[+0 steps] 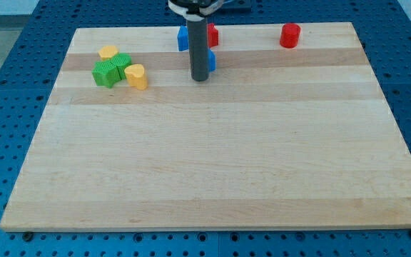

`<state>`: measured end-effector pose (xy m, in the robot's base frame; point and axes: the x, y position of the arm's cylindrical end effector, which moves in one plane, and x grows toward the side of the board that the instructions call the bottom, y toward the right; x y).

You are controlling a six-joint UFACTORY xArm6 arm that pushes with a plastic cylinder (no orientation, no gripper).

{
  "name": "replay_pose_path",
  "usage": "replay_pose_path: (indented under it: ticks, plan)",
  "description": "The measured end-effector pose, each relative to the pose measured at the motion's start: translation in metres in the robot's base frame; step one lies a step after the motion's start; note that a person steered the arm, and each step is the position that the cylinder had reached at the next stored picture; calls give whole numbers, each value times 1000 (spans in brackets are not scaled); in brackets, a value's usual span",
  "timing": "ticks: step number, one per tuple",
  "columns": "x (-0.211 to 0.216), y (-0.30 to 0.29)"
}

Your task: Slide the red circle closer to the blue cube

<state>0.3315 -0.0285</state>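
Note:
The red circle [290,35], a short red cylinder, stands near the view's top right of the wooden board [212,164]. A blue block [211,61], probably the cube, sits at top centre, mostly hidden behind my rod. My tip [200,79] rests on the board just below and left of that blue block, touching or nearly touching it, and far left of the red circle. A second blue block [183,38] and a second red block [212,33] lie by the top edge, on either side of the rod; their shapes are unclear.
At the view's top left is a cluster: a yellow block [108,52], two green blocks [106,73] [122,64] and another yellow block [136,76]. The board lies on a blue perforated table [6,107].

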Motion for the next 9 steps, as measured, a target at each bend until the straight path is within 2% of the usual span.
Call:
replay_pose_path:
  ticks: [2,3,4,5,6,7,8,9]
  plan:
    - [-35,0]
    - [-38,-2]
    - [-19,1]
    - [18,84]
    - [18,202]
    - [-39,304]
    - [-101,311]
    - [-119,237]
